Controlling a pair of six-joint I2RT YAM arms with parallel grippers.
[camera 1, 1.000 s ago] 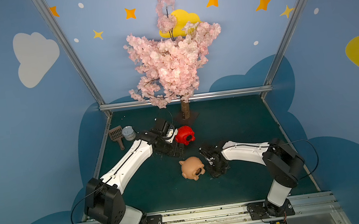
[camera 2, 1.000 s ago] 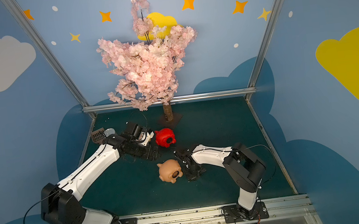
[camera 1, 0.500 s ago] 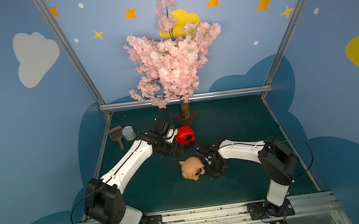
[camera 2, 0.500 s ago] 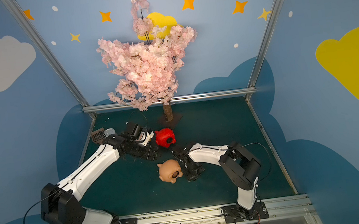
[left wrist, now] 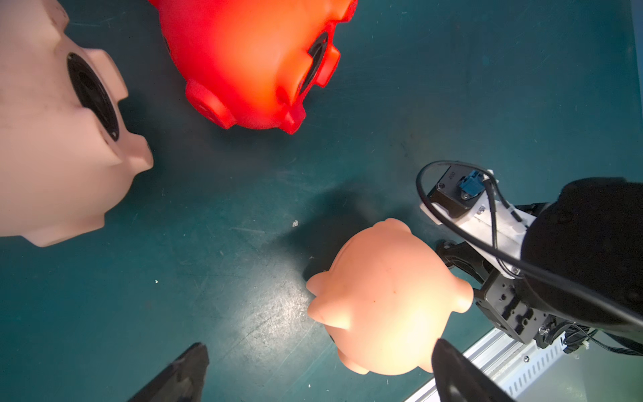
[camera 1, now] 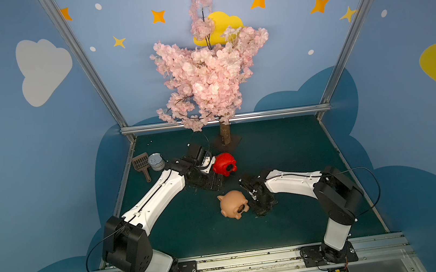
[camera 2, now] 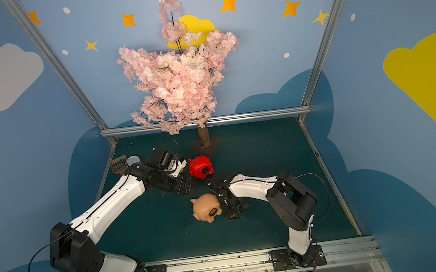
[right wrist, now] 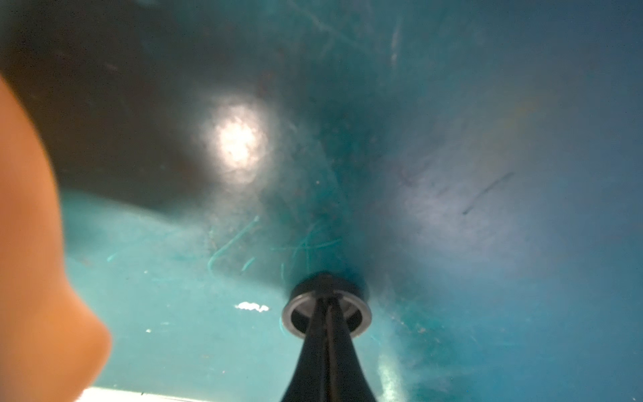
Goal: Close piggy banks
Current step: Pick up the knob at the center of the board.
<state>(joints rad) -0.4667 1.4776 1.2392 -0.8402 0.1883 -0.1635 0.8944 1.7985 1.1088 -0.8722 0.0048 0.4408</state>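
Note:
A bright red piggy bank (camera 1: 224,163) (camera 2: 200,167) lies on its side beside my left wrist. A peach piggy bank (camera 1: 233,205) (camera 2: 206,208) lies nearer the front, its dark round belly hole (camera 1: 241,209) facing sideways. In the left wrist view a paler pink piggy bank (left wrist: 52,146) lies beside the red one (left wrist: 250,59) and the peach one (left wrist: 386,299); my arm hides it in both top views. My left gripper (left wrist: 322,362) (camera 1: 213,184) hangs open above the table. My right gripper (right wrist: 327,306) (camera 1: 261,207) is low beside the peach pig, shut on a black round plug (right wrist: 358,318).
A silver tin can (camera 1: 156,161) and a brown slotted scoop (camera 1: 141,163) sit at the back left. The blossom tree's trunk and base plate (camera 1: 226,138) stand at the back middle. A metal rail (camera 1: 240,258) runs along the front edge.
My right jaws have closed fully on the plug and the right arm has shifted slightly left. The left arm and the pigs have stayed put.

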